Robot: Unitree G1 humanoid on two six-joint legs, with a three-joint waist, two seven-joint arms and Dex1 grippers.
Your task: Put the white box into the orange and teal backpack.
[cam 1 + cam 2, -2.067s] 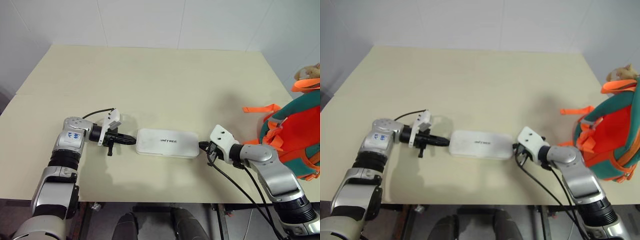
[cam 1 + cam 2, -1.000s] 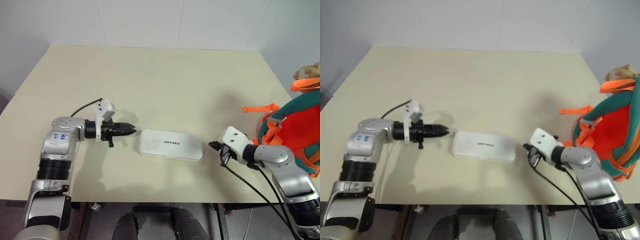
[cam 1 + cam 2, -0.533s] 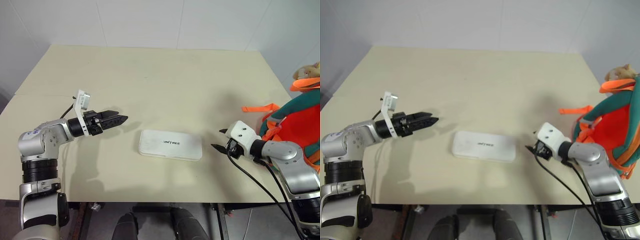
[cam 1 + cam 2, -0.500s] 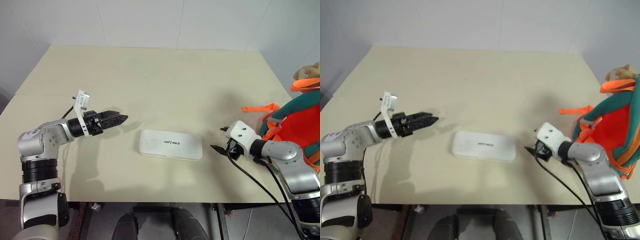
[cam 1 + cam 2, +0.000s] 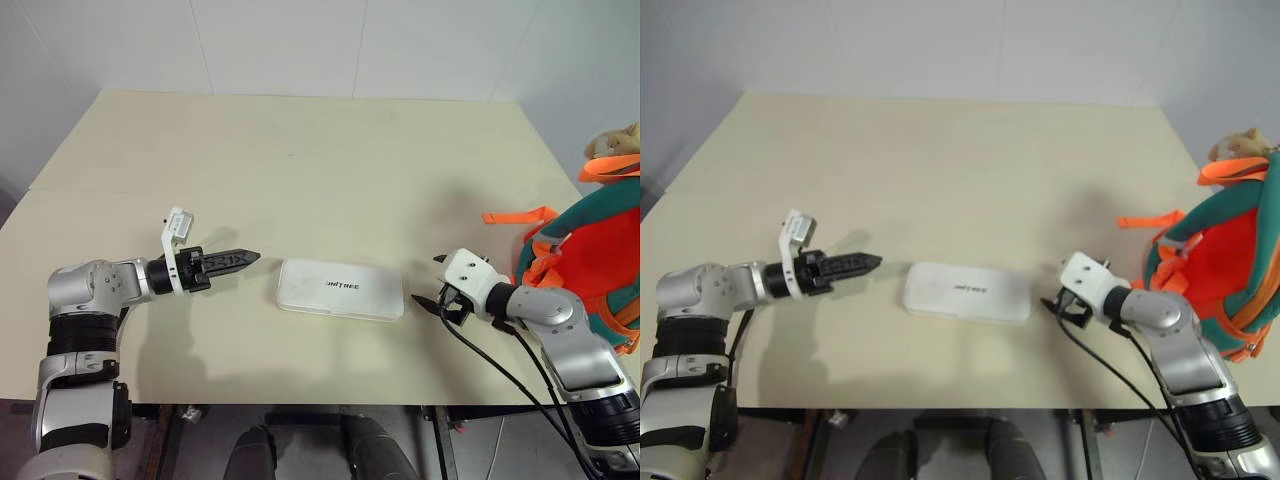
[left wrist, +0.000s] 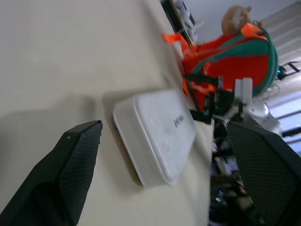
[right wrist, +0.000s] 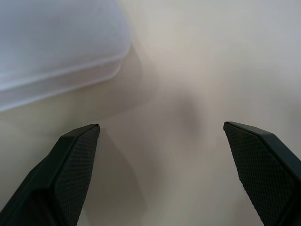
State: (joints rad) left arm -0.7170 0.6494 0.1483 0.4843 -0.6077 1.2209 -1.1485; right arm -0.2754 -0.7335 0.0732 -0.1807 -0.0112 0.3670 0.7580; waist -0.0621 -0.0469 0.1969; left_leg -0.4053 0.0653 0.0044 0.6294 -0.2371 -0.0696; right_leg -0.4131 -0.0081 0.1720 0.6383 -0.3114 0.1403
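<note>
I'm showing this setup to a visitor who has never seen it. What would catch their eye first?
Probably the flat white rounded box with small dark lettering, lying alone near the front of the pale beige table. The left gripper and right gripper sit open at either end of it, apart from it. At the table's right edge stands the bright orange and teal backpack, a tan plush toy on top.

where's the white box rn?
In the left eye view the white box lies flat on the table near its front edge, between the open left gripper and the open right gripper, touched by neither; the backpack stands off to the right.
</note>
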